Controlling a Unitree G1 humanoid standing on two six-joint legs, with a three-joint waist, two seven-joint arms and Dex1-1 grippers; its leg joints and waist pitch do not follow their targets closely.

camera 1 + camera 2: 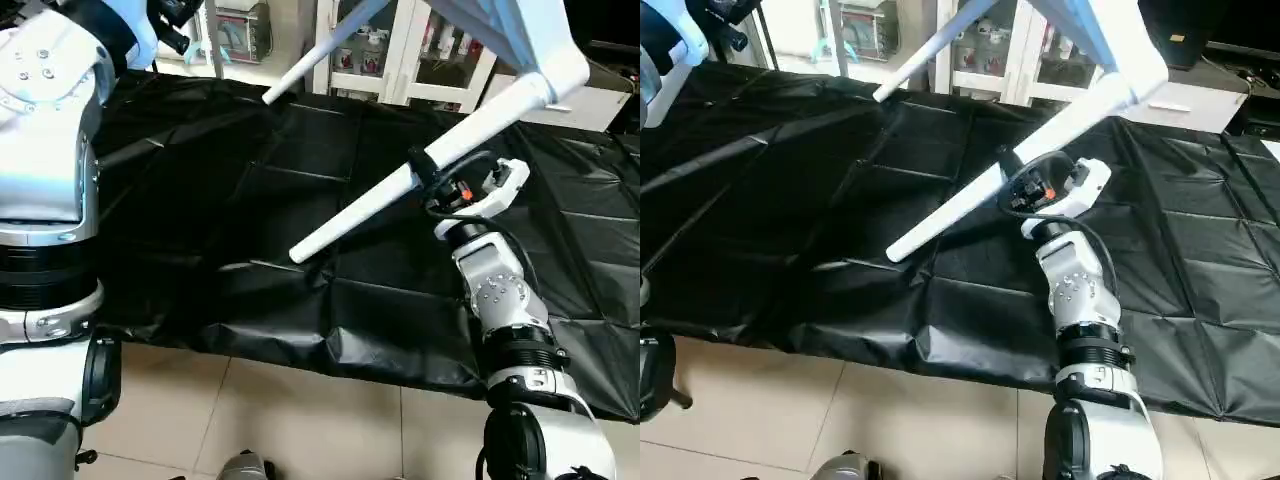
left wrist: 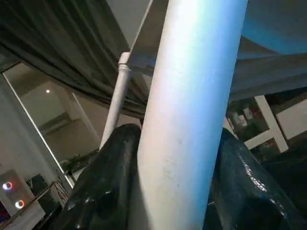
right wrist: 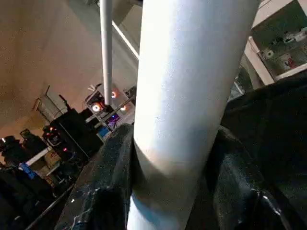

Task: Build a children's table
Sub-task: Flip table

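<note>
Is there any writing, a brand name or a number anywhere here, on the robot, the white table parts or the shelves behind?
None can be read.
Long tapered white plastic tube leg: plain, no marking.
Black plastic sheet on the work surface: plain.
Items in the white glass-fronted cabinet at the back: any labels are too small to read.

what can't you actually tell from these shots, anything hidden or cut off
- Tabletop: cut by the top edge in both eye views; how many legs are fitted is unclear.
- Left end effector: its fingers flank a white leg in the left wrist view, which leg is unclear.
- Right end effector closed round the near leg; contact hidden behind the tube.
</note>
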